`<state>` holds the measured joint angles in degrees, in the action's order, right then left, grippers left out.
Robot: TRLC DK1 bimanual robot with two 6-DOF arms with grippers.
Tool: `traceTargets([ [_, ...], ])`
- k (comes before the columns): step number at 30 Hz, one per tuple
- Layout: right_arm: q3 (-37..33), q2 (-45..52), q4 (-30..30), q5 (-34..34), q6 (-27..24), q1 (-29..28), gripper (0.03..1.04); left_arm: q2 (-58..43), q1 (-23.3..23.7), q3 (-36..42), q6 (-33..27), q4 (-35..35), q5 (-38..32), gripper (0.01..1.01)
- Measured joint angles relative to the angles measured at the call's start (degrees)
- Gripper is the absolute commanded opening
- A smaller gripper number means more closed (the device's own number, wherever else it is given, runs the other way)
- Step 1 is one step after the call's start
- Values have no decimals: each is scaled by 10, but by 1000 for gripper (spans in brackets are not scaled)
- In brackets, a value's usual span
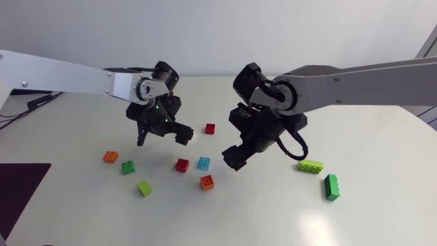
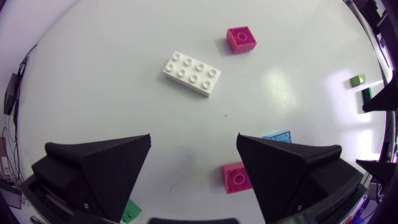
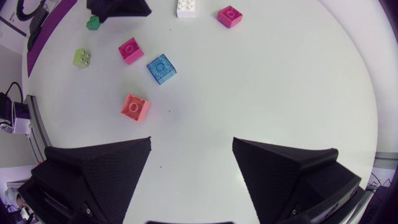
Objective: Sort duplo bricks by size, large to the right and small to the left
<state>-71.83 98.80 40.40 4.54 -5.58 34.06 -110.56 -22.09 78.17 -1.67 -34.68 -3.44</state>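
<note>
Left end effector (image 2: 194, 140), right end effector (image 3: 191, 142): both open, empty. White brick (image 2: 192, 73) lies ahead of left; next, probably, straddle and close.

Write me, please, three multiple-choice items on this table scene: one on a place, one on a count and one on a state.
1. Where is the long white eight-stud plastic brick relative to the left arm's matte black pincer?
A. On the table ahead of it
B. Clamped inside it
C. Stacked on another brick

2. How many long bricks lie on the right side of the white table, near the right arm?
A. None
B. Two
C. Five

3. What state is the right arm's matte black pincer in?
A. Shut on a small brick
B. Open and empty
C. Shut on a long brick

Answers:
1 A: the left wrist view shows it lying apart, beyond the open pincer.
2 B: a lime-green long brick and a dark green long brick lie there.
3 B: only bare table shows inside the open pincer.
</note>
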Motion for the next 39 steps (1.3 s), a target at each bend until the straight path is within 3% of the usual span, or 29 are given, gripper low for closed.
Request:
traceTargets([
  [14,15,-5,-1,0,0,-3,944,-100,30,149,0,-14,0,956],
  [39,24,-2,-5,0,0,-10,951,-151,34,151,3,11,0,956],
])
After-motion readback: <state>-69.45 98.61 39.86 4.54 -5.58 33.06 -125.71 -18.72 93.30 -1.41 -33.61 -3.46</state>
